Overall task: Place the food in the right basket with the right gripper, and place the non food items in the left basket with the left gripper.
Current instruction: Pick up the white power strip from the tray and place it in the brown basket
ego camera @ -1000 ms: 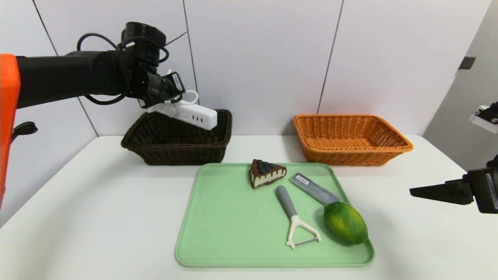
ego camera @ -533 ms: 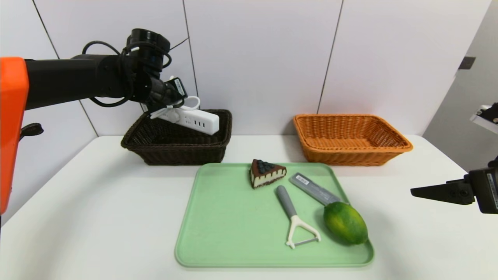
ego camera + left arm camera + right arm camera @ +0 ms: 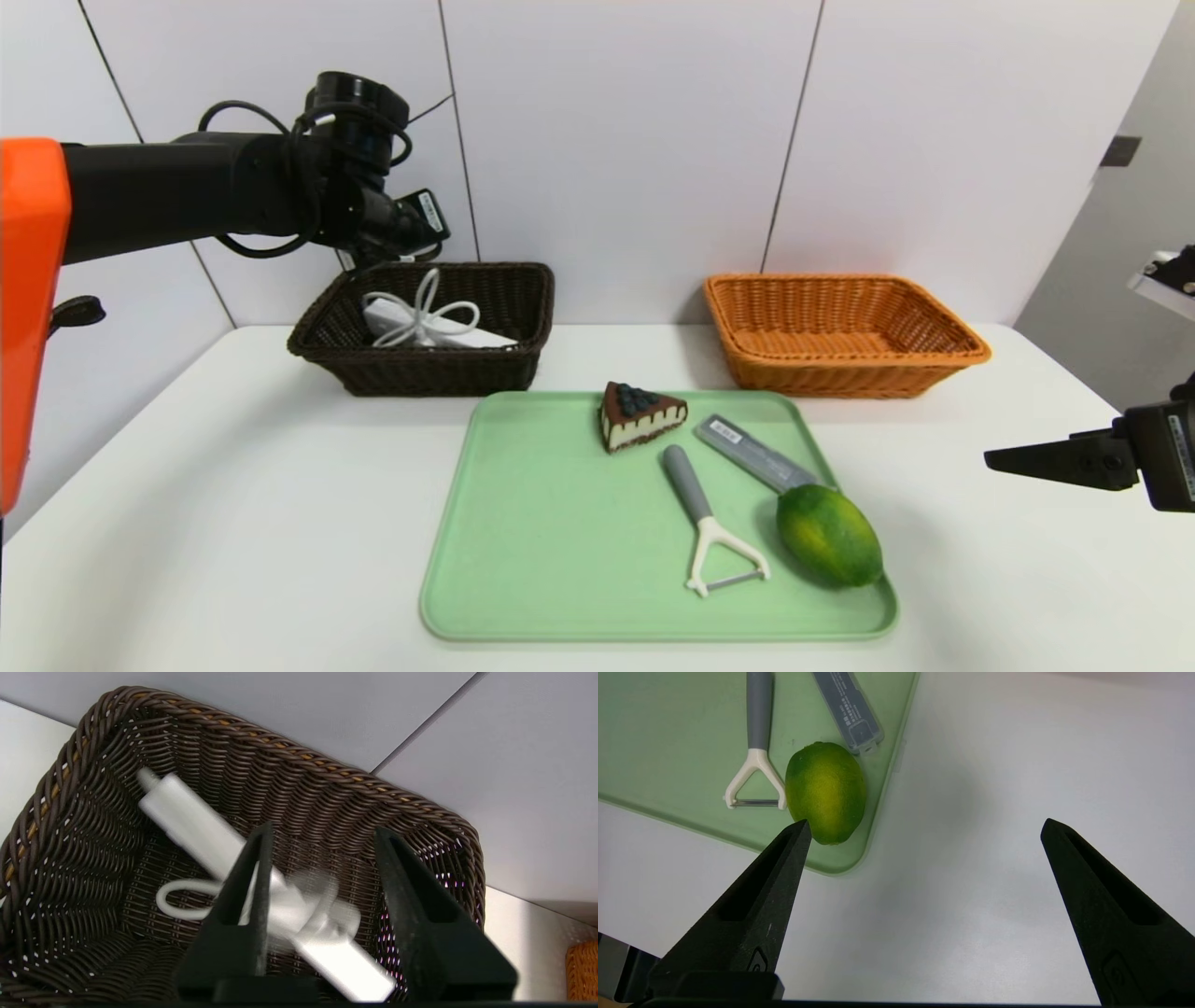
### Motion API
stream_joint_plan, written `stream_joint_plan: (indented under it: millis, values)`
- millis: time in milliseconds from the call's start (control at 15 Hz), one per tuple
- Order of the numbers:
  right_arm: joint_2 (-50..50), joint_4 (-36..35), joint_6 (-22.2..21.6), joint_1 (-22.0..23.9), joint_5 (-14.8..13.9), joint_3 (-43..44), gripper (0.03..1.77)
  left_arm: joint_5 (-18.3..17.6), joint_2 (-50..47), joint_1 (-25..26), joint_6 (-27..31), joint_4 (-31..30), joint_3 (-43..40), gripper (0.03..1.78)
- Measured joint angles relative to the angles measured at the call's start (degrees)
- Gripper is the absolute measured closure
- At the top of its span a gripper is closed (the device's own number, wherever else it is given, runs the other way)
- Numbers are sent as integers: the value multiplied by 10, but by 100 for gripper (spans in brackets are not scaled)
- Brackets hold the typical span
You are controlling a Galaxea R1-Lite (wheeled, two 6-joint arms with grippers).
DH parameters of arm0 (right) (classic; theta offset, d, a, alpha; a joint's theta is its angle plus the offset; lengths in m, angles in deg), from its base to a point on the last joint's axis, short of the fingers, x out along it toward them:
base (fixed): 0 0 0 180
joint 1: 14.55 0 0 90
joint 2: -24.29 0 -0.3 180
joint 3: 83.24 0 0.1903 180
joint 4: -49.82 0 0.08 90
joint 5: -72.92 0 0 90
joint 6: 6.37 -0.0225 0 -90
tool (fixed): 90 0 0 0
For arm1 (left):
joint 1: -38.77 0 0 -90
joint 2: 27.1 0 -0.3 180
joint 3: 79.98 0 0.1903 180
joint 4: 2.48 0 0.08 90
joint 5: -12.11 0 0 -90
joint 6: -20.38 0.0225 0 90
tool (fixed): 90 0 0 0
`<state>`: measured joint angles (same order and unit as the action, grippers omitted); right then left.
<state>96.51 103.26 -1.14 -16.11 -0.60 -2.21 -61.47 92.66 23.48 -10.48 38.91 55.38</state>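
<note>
I'm seeing the power strip [image 3: 187, 821] lying diagonally, seemingly blurred, in the dark basket [image 3: 420, 373]; left gripper [image 3: 322, 830] is hovering above, released.

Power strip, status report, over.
Left gripper open above brown basket. Power strip released, lying inside it. Right gripper open, parked off tray, near lime. Nothing in the way.
</note>
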Motion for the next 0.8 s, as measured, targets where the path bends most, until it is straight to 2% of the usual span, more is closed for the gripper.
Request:
stream_joint_plan:
  millis: [133,400,600,800]
  values:
    - [0,0,0,0,0,0,10,0,0,0,-2,0,0,78]
    - [0,0,-2,0,-1,0,10,1,-13,-2,1,1,1,51]
    - [-2,1,-2,0,-2,0,10,3,-29,-16,4,19,1,39]
    - [-3,0,-2,0,-2,-2,10,6,-51,-55,3,54,2,30]
